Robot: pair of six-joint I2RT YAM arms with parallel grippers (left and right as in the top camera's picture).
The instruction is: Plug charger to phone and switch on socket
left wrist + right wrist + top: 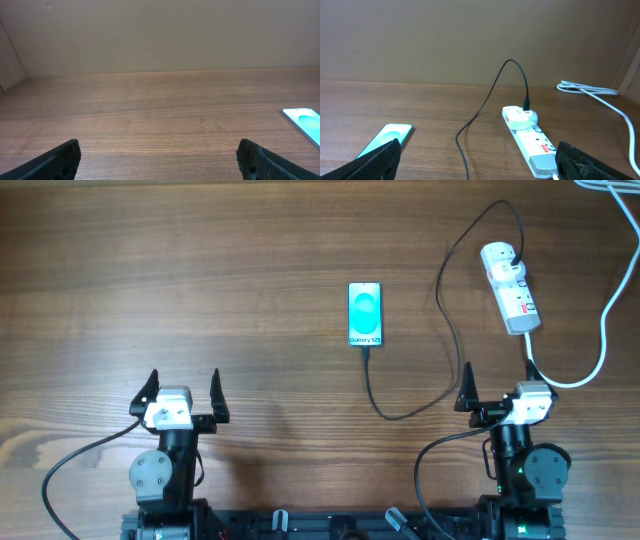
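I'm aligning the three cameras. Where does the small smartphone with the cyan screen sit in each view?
Overhead: the cyan-screened smartphone lies just right of centre.
Left wrist: its corner shows at the right edge.
Right wrist: lower left, partly behind a black finger.
Shared landmark: thin black cable, in overhead and right wrist only.

— Arms?
— I log left arm (160, 472) and right arm (527, 465) folded back compactly, pointing forward.
— Grippers?
— Fingers spread wide on left gripper (182, 387); right gripper (498, 388) the same, nothing between either pair.
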